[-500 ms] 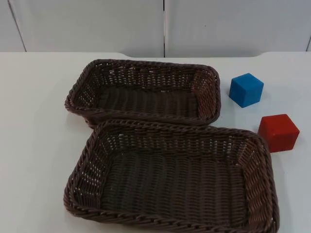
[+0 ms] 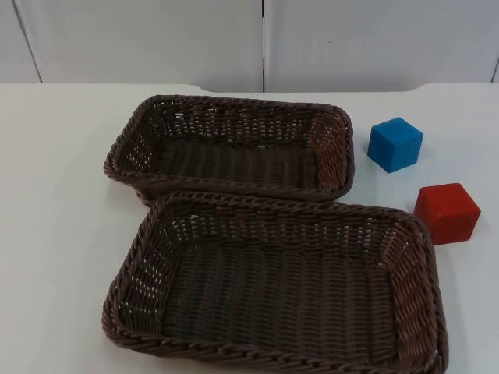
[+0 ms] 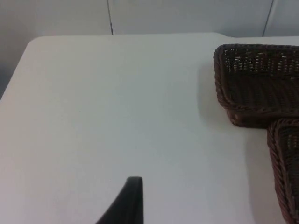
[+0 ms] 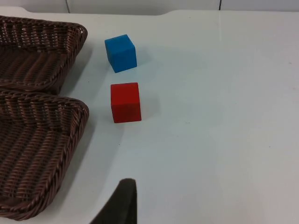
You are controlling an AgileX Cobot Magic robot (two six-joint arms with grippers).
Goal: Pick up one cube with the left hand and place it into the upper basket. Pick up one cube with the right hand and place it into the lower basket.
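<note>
Evidently no basket or cube has shifted over the last half second, so neither pick has begun. Left gripper (image 3: 122, 205) hangs over bare surface (image 3: 117, 107), well left of upper basket (image 2: 234, 144); finger spread cannot be told. Lower basket (image 2: 273, 280) touches its near wall. Blue cube (image 2: 395, 144) and red cube (image 2: 447, 213) lie right of it. Right gripper (image 4: 119, 205) waits near the red cube, finger spread likewise untellable.

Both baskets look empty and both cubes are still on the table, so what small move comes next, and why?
Probably bring the right gripper forward toward the red cube, the cube nearer to it. Both cubes sit to the right of the baskets; the blue cube lies beside the upper basket, the red one beside the empty lower basket. The left gripper moves over bare table.
</note>
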